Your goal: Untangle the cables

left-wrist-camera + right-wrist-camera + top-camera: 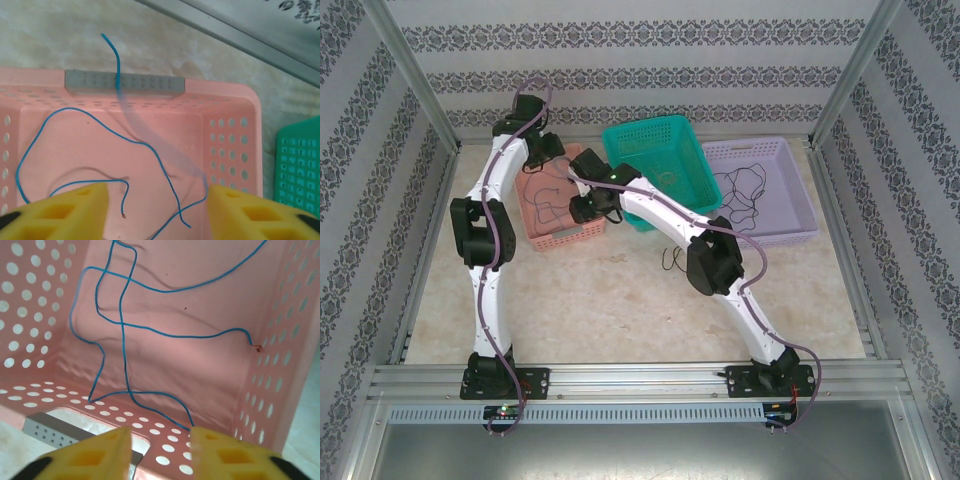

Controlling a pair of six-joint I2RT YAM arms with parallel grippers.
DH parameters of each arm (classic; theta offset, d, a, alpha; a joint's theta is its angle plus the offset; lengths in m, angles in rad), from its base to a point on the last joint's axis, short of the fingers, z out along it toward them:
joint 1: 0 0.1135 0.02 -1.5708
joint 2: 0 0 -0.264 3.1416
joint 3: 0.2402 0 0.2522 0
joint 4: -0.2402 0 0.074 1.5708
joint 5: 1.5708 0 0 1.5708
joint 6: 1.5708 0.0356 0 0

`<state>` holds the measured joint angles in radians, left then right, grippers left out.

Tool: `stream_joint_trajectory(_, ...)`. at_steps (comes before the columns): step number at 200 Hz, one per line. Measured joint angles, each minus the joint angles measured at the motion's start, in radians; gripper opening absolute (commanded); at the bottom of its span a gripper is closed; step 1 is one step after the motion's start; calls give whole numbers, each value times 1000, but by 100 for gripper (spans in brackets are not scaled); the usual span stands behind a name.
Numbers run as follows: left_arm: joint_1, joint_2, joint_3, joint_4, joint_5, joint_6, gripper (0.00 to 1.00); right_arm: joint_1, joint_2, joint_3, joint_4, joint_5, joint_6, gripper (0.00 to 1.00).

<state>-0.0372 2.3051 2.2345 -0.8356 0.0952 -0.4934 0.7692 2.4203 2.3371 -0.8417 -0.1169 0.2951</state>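
Both jaw pairs stand wide and empty: right gripper (pixel 160 452) at the rim of the pink basket (pixel 30 315), left gripper (pixel 157 210) above its floor. The blue cable (pixel 124 355) lies looped inside, crossing itself. Pinching one free end and lifting slowly looks best.

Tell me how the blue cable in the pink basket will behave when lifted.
Likely floppy: the blue cable lies in loose, crossing loops on the pink basket floor. Probably very light, being so thin. One end trails over the rim, so it may snag when pulled.
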Motion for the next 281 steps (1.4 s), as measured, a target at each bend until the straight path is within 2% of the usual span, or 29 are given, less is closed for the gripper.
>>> stream_joint_trajectory(32,-3,-17,4,-72,-3,-9,65,-40,-121,-77,7,3,50,46)
stream_joint_trajectory(61,-3,-75,3,-122,-8,-29,65,-104,-297,-202,45,21,109,44)
stream_joint_trajectory(107,-3,-287,-103,-110,-52,-100,65,-186,-604,-588,153,61,235,43)
stream_joint_trajectory(131,-3,-360,-156,-57,-42,-171,59,-200,-678,-756,179,66,280,42)
stream_joint_trajectory(166,-13,-256,-153,86,25,-266,50,-200,-727,-901,195,67,314,42)
stream_joint_trajectory(202,-31,-89,-218,248,66,-309,48,-205,-813,-949,212,67,332,42)
stream_joint_trajectory(247,-34,14,-235,354,69,-320,48,-229,-919,-1004,227,67,343,43)
stream_joint_trajectory(281,-34,42,-214,417,69,-327,35,-257,-941,-1038,225,64,356,43)
